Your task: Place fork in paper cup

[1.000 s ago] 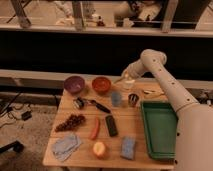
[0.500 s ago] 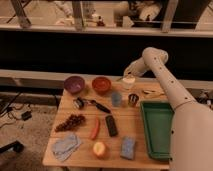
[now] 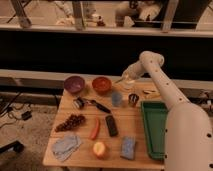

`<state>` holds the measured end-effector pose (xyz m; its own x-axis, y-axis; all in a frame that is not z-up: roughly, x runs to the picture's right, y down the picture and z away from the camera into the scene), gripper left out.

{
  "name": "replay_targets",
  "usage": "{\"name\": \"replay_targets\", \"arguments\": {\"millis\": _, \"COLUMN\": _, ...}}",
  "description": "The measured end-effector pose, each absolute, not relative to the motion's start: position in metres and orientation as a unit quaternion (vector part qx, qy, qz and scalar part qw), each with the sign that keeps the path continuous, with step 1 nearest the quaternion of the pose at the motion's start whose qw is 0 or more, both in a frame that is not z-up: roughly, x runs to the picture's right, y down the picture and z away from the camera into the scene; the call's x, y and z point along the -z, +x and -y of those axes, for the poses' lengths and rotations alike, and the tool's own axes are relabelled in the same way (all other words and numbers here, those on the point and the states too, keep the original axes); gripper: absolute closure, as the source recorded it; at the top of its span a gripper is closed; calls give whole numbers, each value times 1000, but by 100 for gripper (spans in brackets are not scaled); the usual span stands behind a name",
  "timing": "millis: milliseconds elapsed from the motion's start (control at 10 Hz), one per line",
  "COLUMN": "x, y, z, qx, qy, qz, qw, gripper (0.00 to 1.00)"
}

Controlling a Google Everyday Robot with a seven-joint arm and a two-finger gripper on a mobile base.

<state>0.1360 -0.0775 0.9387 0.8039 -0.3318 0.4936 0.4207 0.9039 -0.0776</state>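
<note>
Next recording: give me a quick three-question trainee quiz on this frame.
1. True or false: the gripper hovers over the green tray.
2. Which lies nearest the paper cup? A) purple bowl B) orange bowl C) blue sponge
3. Fill in: between the black-handled utensil and the dark metal cup stands the ___ cup.

Key:
1. False; it is at the paper cup, near the table's back edge.
2. B
3. blue-grey

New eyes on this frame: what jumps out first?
The big white arm stretches in from the right, with its pincer at the paper cup by the back edge of the table. Next come the green tray on the right side, and the purple bowl and orange bowl side by side at the back left.
</note>
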Motion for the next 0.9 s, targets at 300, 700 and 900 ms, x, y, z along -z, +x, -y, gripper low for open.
{"name": "replay_targets", "arguments": {"millis": 300, "x": -942, "y": 133, "z": 84, "qx": 202, "qy": -88, "qz": 242, "qw": 945, "gripper": 100}}
{"name": "replay_targets", "arguments": {"millis": 700, "x": -944, "y": 135, "z": 84, "qx": 198, "qy": -88, "qz": 239, "qw": 947, "gripper": 100}}
{"name": "replay_targets", "arguments": {"millis": 900, "x": -945, "y": 147, "z": 82, "qx": 190, "qy": -87, "qz": 233, "qw": 950, "gripper": 100}}
